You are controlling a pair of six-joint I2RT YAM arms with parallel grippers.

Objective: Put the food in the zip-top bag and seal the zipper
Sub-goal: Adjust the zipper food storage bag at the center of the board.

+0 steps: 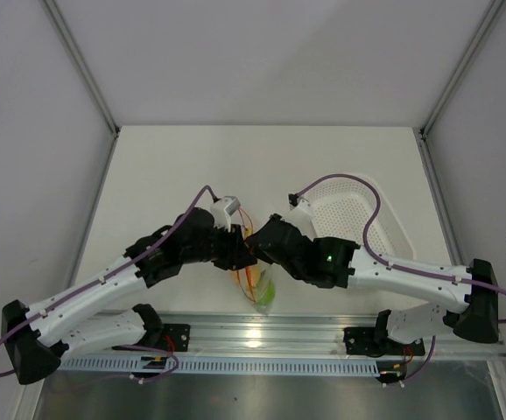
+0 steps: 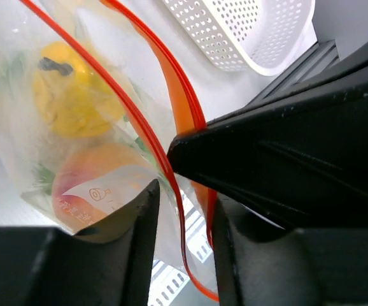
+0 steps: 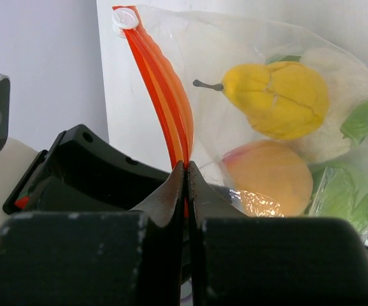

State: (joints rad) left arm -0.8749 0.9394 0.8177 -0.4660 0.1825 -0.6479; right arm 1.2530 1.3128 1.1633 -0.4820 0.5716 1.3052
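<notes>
food (image 3: 276, 99) inside zip-top bag (image 3: 235, 44) | right gripper (image 3: 185, 175) clamps the zipper (image 3: 165, 95) — we anchor it | left gripper (image 2: 184, 217), just left, narrowly apart astride it — poised to press, we judge

Top external: high above the near edge, looking down on the whole table (image 1: 192, 166). Left and right wrist: close on zip-top bag (image 3: 235, 51), facing each other across zipper (image 3: 168, 108). Both share yellow pear (image 2: 76, 92).

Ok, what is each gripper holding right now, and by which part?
The right gripper pinches the bag by its red zipper strip. The left gripper straddles that strip with a gap, holding nothing.
</notes>
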